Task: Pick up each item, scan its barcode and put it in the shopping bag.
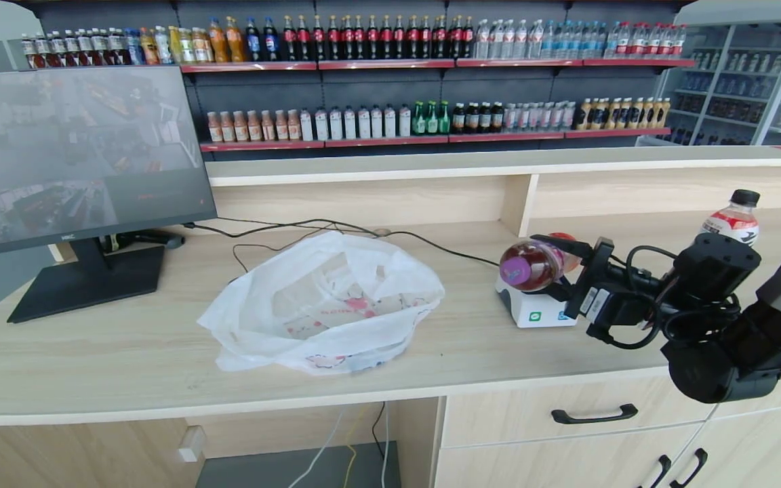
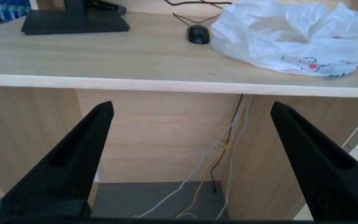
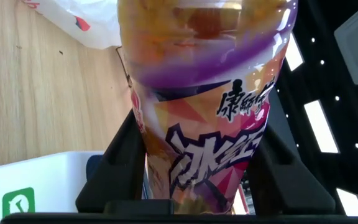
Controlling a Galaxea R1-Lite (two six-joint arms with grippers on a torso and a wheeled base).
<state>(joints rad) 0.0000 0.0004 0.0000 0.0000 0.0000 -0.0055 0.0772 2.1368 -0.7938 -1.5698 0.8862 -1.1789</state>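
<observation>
The right claw [image 1: 548,266] is clenched on the tea bottle [image 1: 528,266], one finger above it and one below. The bottle lies on its side in the air, directly over the white scanner box [image 1: 538,310] and close above its top face. In the head view its long axis runs from about 8 o'clock to 2 o'clock: the round purple end points at 8 o'clock, toward the shopping bag, and the red end points at 2 o'clock, toward the back of the counter [image 1: 126,366]. In the right wrist view the purple and orange label runs between the two black fingers [image 3: 120,165], with the scanner just beyond it.

The shopping bag [image 1: 326,305] sits crumpled and open-mouthed in the middle of the counter, at 9 o'clock of the scanner and apart from it. A second bottle [image 1: 733,220] with a black cap stands upright at 2 o'clock of the scanner, behind the right arm.

The left claw [image 2: 191,112] is released, its fingers spread wide, and it hangs just above the level of the counter top, off its front edge, facing the cables underneath.

A monitor [image 1: 72,156] stands at 10 o'clock of the bag. A black mouse [image 2: 198,34] lies just beside the bag. Drink shelves [image 1: 431,64] line the back wall.
</observation>
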